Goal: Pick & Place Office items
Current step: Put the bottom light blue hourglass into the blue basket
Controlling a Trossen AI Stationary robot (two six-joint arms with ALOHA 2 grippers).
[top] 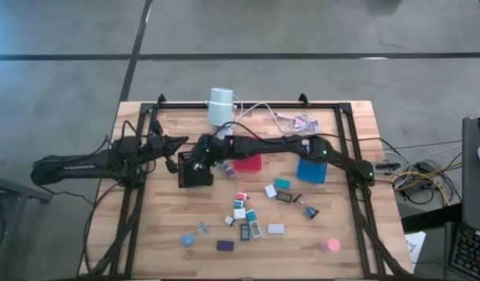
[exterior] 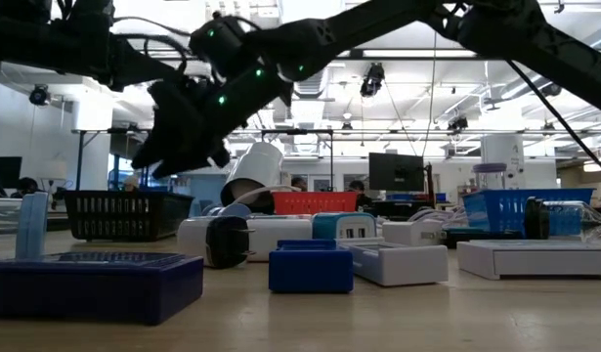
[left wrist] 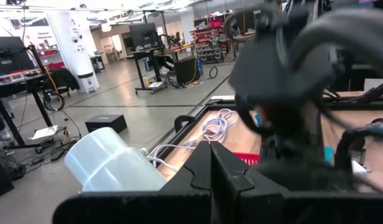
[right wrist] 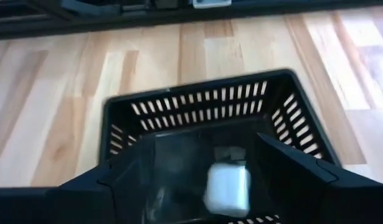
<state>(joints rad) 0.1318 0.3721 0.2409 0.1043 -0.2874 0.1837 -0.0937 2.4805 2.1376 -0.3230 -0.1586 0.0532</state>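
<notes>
Right now the right pincer (right wrist: pixel 225 168) hangs wide open over the black basket (right wrist: pixel 197 106), a small white block (right wrist: pixel 228 185) loose between its fingers. The left pincer (top: pixel 177 143) waits shut beside the basket, with the other office items (top: pixel 251 218) scattered across the counter (top: pixel 146 250).

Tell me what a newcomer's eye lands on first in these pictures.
The right arm stretches across the table, its right gripper open above the black tray, with a small white piece between the fingers, over the tray's inside. Next comes the scatter of small office items on the wood nearer the table's front edge, a pink disc off at its corner. The left gripper waits shut beside the black tray.
</notes>
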